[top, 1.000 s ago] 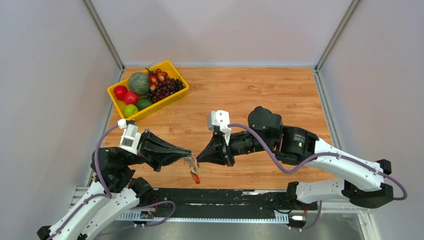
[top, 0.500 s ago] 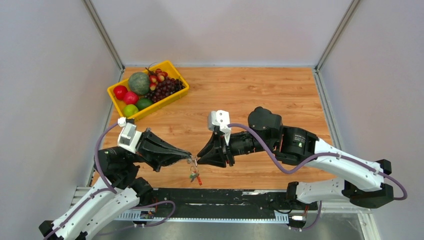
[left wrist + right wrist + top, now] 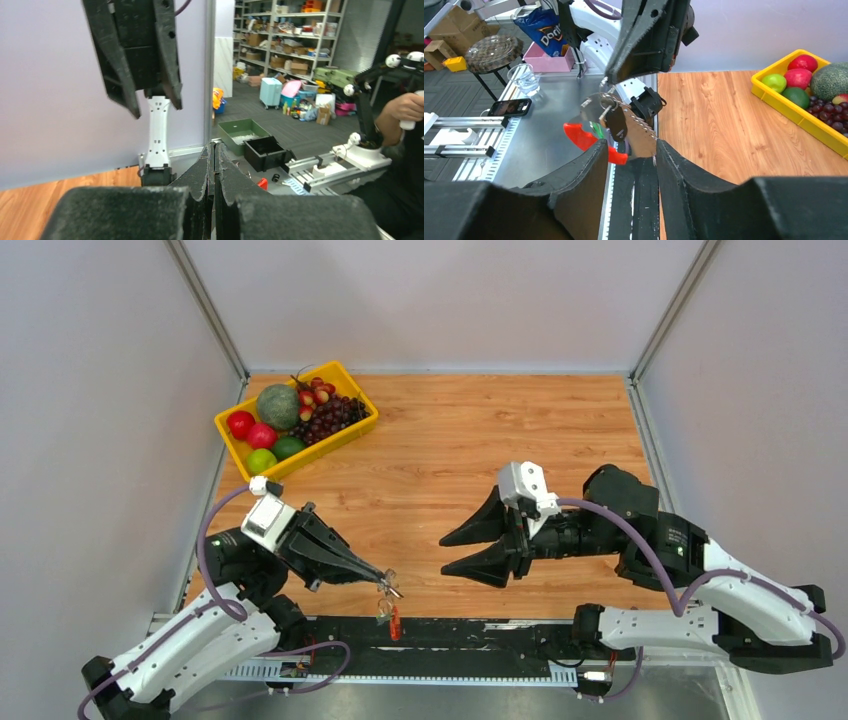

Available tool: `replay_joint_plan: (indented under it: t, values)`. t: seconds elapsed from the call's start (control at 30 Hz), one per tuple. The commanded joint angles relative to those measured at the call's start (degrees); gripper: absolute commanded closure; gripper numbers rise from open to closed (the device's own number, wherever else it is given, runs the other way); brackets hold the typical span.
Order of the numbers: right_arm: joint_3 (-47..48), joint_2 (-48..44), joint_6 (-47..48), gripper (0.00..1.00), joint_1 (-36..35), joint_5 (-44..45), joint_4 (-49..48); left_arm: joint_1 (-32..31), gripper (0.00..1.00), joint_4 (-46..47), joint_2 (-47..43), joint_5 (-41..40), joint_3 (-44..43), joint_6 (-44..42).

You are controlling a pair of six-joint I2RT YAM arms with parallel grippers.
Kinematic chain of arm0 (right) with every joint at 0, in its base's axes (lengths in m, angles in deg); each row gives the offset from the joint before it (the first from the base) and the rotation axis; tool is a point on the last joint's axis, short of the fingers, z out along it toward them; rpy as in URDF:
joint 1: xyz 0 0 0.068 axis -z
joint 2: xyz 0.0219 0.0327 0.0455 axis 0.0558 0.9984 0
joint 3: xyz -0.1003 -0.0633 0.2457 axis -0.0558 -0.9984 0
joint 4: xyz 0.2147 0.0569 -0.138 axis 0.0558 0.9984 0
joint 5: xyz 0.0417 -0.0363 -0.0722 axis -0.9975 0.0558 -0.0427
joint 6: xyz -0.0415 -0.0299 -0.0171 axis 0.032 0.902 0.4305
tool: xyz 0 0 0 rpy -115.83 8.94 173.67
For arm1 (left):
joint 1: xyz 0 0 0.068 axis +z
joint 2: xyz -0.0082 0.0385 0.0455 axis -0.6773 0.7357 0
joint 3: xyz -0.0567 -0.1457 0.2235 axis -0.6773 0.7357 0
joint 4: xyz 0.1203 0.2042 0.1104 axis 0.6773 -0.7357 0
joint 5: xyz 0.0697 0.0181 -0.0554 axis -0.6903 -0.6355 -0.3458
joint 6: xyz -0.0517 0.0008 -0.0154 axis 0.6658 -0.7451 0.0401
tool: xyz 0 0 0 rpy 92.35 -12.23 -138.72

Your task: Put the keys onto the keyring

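My left gripper (image 3: 385,586) is shut on the keyring (image 3: 385,608), which hangs below its tips over the table's near edge. The red oblong tag (image 3: 394,623) dangles lowest. In the right wrist view the left gripper (image 3: 610,80) pinches the ring, and the bunch (image 3: 605,113) hangs with the red tag (image 3: 585,140), a green bit, the grey serrated piece (image 3: 640,136) and a small key with a dark head (image 3: 616,125). My right gripper (image 3: 448,554) is open and empty, a short way right of the bunch. Its fingers (image 3: 584,170) point toward the bunch without touching it. In the left wrist view my left gripper (image 3: 214,146) shows pressed shut.
A yellow basket (image 3: 352,433) with fruit and grapes stands at the back left, also in the right wrist view (image 3: 796,115). A black rail (image 3: 470,632) runs along the near edge under the keyring. The enclosure walls stand on both sides.
My right gripper has let go, opened and pulled back to the right. My left gripper has moved toward the near edge, and the keyring now hangs from it alone.
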Motion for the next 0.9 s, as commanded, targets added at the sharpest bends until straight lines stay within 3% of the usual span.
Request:
replay_joint_plan:
  t: [0.0,0.13,0.23,0.3,0.43,0.5,0.73,0.87]
  values:
    - [-3.7,-1.0,0.2,0.55,-0.3,3.9,-1.4,-2.3,1.00,9.8,2.4,4.8,-3.9,3.1]
    - [-7.0,0.2,-1.4,0.55,-0.3,11.4,-1.7,-3.4,1.00,17.3,4.3,6.4,-4.7,8.0]
    - [-8.8,1.7,-3.3,0.55,-0.3,18.3,-1.6,-3.9,1.00,31.2,6.3,7.5,-4.2,17.5]
    - [-9.8,2.4,-4.2,0.54,-0.3,21.4,-1.5,-4.3,1.00,35.5,7.1,7.6,-4.4,20.4]
    - [-10.8,3.1,-5.6,0.54,-0.3,25.2,-1.3,-4.7,1.00,33.9,7.5,6.7,-4.1,18.5]
    - [-11.3,3.1,-6.4,0.53,-0.3,26.2,-1.4,-4.8,1.00,28.4,7.6,6.1,-4.2,14.3]
    - [-13.5,1.9,-10.6,0.53,-0.3,34.4,-0.8,-4.7,1.00,-14.9,3.9,-4.7,-4.6,-12.9]
    - [-14.5,1.1,-12.0,0.52,-0.3,37.3,-0.4,-4.8,1.00,-28.5,5.3,-13.9,-4.6,-23.3]
